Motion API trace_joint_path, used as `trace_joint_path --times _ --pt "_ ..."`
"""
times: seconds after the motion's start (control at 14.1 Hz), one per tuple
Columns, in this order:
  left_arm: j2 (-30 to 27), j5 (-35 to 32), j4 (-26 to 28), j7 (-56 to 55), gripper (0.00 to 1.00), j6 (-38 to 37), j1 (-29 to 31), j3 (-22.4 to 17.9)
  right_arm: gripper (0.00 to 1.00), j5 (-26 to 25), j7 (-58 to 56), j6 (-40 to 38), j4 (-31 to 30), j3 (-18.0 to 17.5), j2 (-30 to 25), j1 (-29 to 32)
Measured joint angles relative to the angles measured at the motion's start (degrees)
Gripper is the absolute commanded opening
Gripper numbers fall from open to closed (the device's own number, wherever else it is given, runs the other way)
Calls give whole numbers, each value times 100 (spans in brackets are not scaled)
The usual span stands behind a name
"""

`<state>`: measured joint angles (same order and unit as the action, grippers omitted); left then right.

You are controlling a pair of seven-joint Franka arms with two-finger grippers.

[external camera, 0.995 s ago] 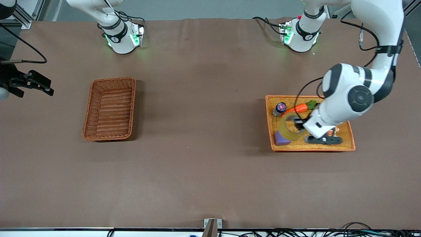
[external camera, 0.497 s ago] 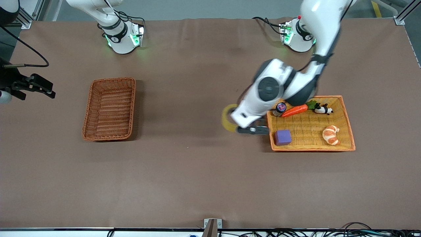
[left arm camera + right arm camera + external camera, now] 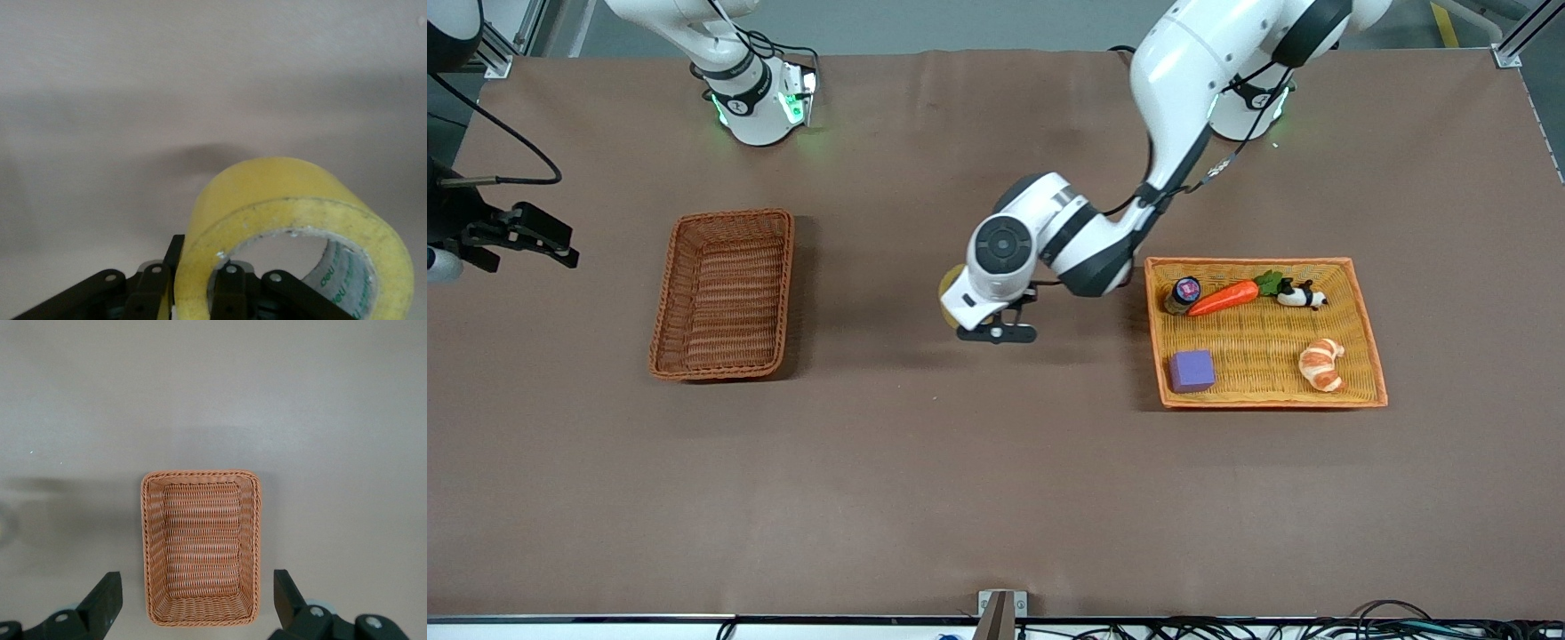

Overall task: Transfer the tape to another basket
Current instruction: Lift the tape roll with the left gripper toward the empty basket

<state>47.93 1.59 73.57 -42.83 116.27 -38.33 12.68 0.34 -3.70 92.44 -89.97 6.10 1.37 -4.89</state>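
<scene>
Tape (image 3: 293,220), a yellowish roll, is riding in the left gripper (image 3: 996,332), which is clenching the roll's wall, one finger (image 3: 230,293) inside the ring and one outside. The gripper is hanging over bare desk (image 3: 960,498), between the orange-yellow woven tray (image 3: 1371,342) and the reddish-brown wicker basket (image 3: 660,333). In the front view only a sliver of the roll is showing beside the wrist.

Judged progress: pick-up and lift-out look complete, since the tray is holding only a purple cube (image 3: 1192,371), a carrot (image 3: 1223,298), a croissant (image 3: 1320,363), a small jar (image 3: 1184,293) and a panda figure (image 3: 1301,294). Remaining: roughly half the crossing toward the right arm's end of the desk, then lowering and release into the basket, which is lying empty.

The right gripper (image 3: 197,603) is waiting with fingers spread, holding nothing, looking down on the basket.
</scene>
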Motion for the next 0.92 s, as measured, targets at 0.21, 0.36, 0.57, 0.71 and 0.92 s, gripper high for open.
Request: trace_joint_path --times 0.21,0.36,0.57,0.71,0.92 --pt "404 18 -267 -1 25 546 -309 5 100 0 0 5 0 0 6 0" --pt "647 54 -421 0 58 721 -438 29 100 0 0 6 -1 -1 13 0" --pt "816 71 -591 -6 100 932 -568 47 100 0 0 11 -1 -1 37 0" --pt "704 74 -712 -114 100 935 -524 42 100 0 0 22 -1 -3 59 0" --pt "170 73 -767 -189 100 544 -160 16 100 6 -3 80 -69 -63 111 -20"
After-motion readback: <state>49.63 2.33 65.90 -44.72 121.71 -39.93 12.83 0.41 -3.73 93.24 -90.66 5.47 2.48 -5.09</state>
